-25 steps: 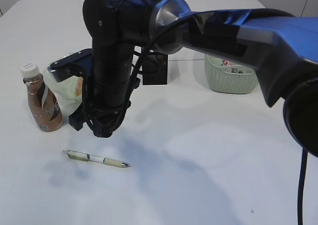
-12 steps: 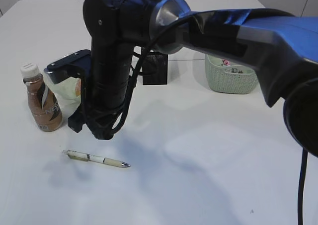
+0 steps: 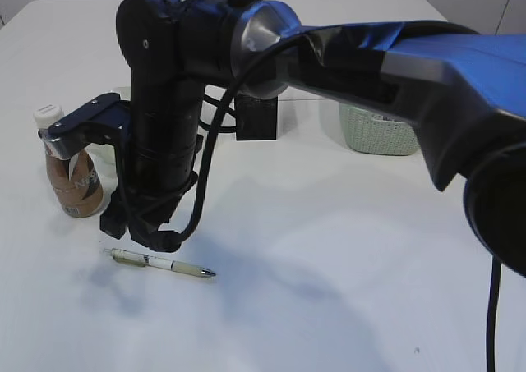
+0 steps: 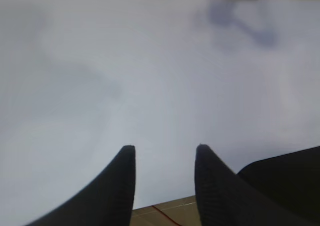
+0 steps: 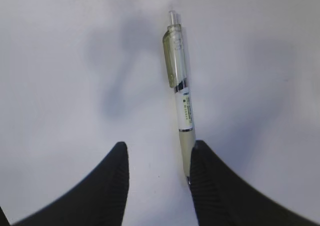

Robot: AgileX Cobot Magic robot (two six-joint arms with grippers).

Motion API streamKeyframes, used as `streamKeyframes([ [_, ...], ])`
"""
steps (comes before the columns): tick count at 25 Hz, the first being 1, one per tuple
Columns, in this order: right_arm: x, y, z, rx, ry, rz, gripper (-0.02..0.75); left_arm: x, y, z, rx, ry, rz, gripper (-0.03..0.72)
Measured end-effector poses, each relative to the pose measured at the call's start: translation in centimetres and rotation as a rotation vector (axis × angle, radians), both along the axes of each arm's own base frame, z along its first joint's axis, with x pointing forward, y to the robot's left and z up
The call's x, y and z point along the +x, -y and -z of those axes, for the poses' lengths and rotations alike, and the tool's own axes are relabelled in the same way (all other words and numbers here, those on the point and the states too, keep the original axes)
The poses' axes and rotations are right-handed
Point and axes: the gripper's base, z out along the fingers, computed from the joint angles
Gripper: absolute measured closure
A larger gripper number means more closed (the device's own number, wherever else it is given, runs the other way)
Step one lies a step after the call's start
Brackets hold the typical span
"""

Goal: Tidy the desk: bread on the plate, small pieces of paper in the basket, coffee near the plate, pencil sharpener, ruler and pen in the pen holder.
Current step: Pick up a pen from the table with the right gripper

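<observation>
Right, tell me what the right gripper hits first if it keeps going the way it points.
Probably the pen: it lies on the desk just ahead of the open right gripper, close by one finger. Depth is unclear.

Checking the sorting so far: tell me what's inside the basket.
The basket is mostly hidden behind the right arm; only its perforated front wall shows here. Its contents cannot be seen.

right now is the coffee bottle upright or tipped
Upright: the coffee stands on its base on the desk, white cap on top.
</observation>
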Motion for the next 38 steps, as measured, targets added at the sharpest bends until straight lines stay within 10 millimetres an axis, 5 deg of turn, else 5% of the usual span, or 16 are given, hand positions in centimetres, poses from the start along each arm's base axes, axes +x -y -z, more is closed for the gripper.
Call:
streamKeyframes([
  [3,0.0,0.0,0.1,-0.002,0.003,-0.015,0.392,0.0,0.0,0.0,0.000,-0.004,-0.001,0.413],
  [10,0.4,-0.4,3.8,-0.048,-0.037,-0.067,0.385,-0.1,0.0,0.0,0.003,-0.015,-0.003,0.413],
  [18,0.4,-0.5,4.4,-0.049,-0.042,-0.087,0.385,-0.1,0.0,0.1,-0.001,-0.017,-0.003,0.413],
  [22,0.6,-0.7,6.7,-0.071,-0.076,-0.090,0.385,-0.1,0.0,0.1,-0.001,-0.017,-0.003,0.413],
  [38,1.7,-1.4,6.2,-0.035,0.015,-0.091,0.384,-0.1,0.0,0.1,0.000,-0.017,0.001,0.413],
])
